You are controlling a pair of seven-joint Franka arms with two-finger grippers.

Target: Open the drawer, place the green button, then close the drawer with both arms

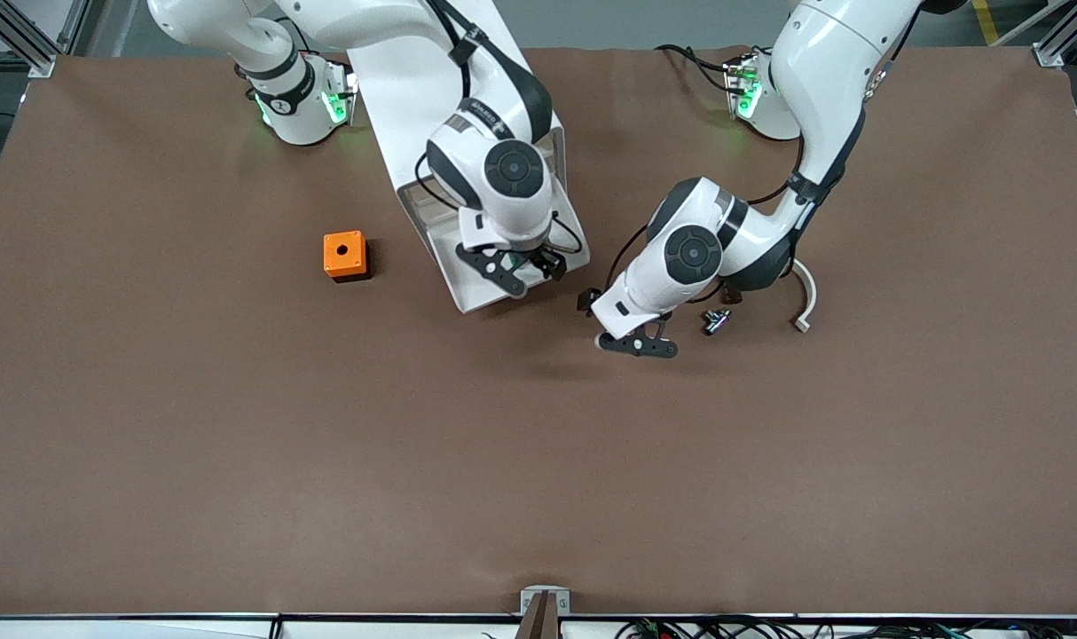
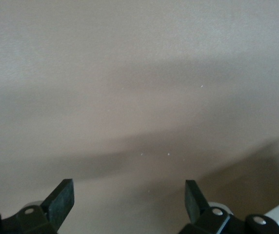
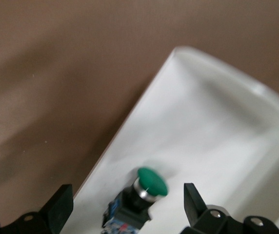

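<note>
Front view: right gripper (image 1: 514, 269) over the open white drawer (image 1: 567, 257); left gripper (image 1: 638, 344) low over bare table.

Left wrist view: fingers (image 2: 61, 197) spread, holding nothing.

Right wrist view: fingers (image 3: 60, 204) parted, green-capped button (image 3: 140, 195) lying in the drawer. Best lifted straight up, clear of the walls, before pushing shut.

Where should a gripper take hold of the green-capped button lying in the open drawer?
Grip the button by its blocky black-and-blue body below the round cap, coming from above. It lies tilted in the white drawer, and the right gripper already hangs open astride it.
</note>
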